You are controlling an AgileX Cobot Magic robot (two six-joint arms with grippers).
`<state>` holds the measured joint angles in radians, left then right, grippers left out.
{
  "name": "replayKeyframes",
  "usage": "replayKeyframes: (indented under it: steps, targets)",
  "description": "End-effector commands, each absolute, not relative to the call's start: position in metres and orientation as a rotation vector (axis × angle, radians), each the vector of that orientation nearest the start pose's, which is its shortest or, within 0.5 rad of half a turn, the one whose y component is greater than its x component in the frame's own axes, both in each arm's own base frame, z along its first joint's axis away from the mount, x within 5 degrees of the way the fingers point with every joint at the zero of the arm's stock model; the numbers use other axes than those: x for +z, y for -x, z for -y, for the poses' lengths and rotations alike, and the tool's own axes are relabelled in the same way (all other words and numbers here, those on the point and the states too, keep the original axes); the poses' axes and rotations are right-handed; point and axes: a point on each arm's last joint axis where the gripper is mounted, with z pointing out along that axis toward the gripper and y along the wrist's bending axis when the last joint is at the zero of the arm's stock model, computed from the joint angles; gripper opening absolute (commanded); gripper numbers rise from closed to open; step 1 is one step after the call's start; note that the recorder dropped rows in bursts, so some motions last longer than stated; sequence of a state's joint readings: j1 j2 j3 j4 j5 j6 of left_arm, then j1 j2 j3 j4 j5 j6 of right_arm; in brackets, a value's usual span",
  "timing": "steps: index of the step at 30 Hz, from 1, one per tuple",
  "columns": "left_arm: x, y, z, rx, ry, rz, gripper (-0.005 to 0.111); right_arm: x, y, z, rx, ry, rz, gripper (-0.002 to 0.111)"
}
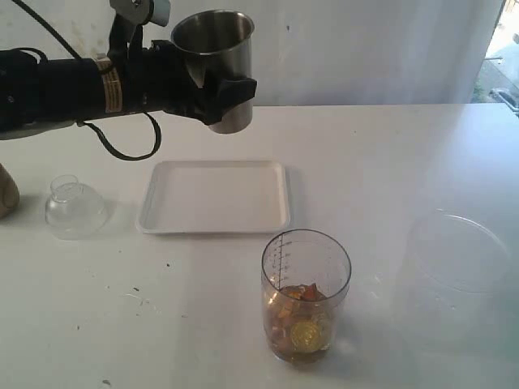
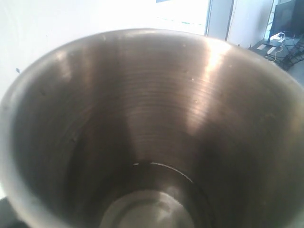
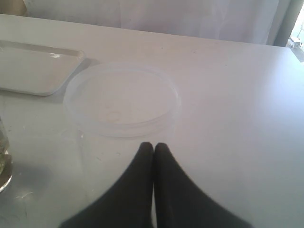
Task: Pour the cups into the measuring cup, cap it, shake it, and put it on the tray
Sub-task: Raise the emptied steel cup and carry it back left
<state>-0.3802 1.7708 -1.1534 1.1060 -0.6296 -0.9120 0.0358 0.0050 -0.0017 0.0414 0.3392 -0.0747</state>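
One steel tumbler [image 1: 212, 49] gripped by left pincer [image 1: 223, 93], clear of tray [image 1: 215, 197]; right pincer [image 3: 153, 147] closed

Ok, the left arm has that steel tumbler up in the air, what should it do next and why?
Probably lower the shiny steel tumbler and set it on the white table, clear of the white rectangular tray. The left wrist view shows it empty, the clear graduated measuring cup already holds pieces, and the left end effector needs freeing for the clear domed cap.
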Motion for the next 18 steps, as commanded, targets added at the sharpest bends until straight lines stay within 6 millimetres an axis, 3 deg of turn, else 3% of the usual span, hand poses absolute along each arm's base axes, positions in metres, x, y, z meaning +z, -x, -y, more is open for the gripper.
replayKeyframes:
  steps: [1,18]
  targets:
    - [0.28,-0.3486,0.1923,-0.72,-0.796,-1.569,0.0,0.1828,-0.0535,-0.0032,0.011,0.081,-1.819,0.0]
    - [0.2782,-0.3476,0.1875,-0.664,-0.795,-1.662,0.0,0.1828,-0.0535,-0.0032,0.011,0.081,-1.819,0.0]
